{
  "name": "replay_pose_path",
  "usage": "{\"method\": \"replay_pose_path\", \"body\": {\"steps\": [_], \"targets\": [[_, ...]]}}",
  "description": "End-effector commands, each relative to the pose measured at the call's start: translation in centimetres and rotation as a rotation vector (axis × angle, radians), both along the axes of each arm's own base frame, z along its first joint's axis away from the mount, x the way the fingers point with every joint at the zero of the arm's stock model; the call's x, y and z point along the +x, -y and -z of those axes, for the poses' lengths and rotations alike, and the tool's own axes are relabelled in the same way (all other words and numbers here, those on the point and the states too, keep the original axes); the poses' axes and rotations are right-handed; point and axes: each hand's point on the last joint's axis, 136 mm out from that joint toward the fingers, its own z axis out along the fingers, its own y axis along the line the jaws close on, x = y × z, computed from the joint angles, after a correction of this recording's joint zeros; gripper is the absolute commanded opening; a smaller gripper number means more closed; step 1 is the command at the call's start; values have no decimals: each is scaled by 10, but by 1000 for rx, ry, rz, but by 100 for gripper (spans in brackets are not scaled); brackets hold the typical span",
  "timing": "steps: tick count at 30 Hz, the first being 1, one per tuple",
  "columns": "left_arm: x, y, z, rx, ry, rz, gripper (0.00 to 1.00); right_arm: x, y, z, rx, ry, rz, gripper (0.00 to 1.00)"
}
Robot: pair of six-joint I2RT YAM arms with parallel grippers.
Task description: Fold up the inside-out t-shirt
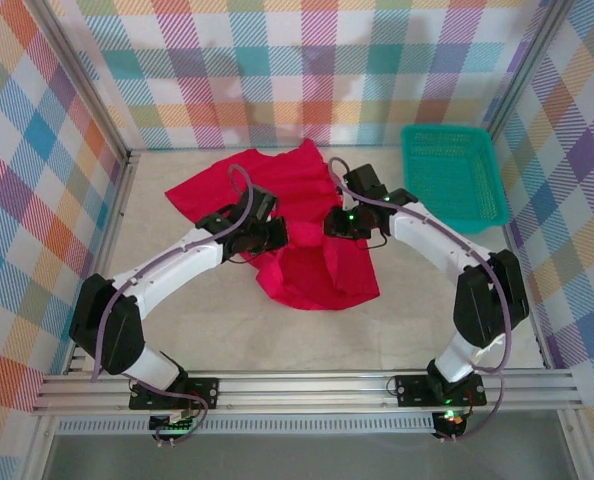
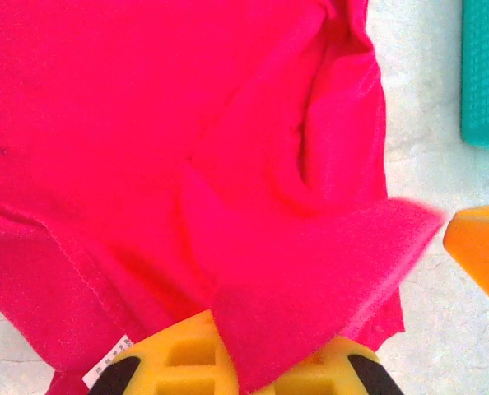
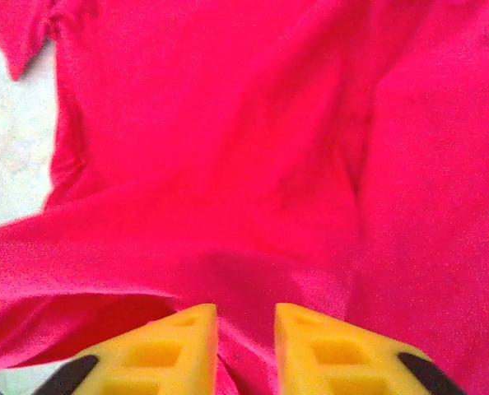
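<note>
Yellow fingers (image 2: 187,350) of the left gripper (image 2: 244,366) sit closed on a raised fold of the inside-out t-shirt (image 1: 312,270), beside its white tag (image 2: 109,364). The right gripper (image 3: 245,346) hovers over the cloth with its jaws a little apart. Red fabric lies in the gap, but nothing looks pinched.

The shirt lies rumpled mid-table (image 1: 277,345), spreading from the far left toward the near centre, with both grippers meeting over its middle. I judge the task to be early: the cloth is being gathered and straightened, with no neat fold made yet. The next move probably calls for the right gripper to take a firm edge so both can pull the shirt flat.

The teal basket (image 1: 452,178) stands well apart at the far right and is no obstacle. The bunched folds themselves are the hindrance.
</note>
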Motion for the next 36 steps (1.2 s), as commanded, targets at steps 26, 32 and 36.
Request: {"method": "replay_pose_path", "body": {"steps": [26,32,36], "targets": [[-18,-15,-75,-174,36,-138,0,82,32,45,11,128,504,19],[-7,2,-54,-178,-16,-118,0,48,11,47,45,36,320,22],[-1,10,-52,-173,-28,-98,0,-6,-33,55,116,6,226,26]]}}
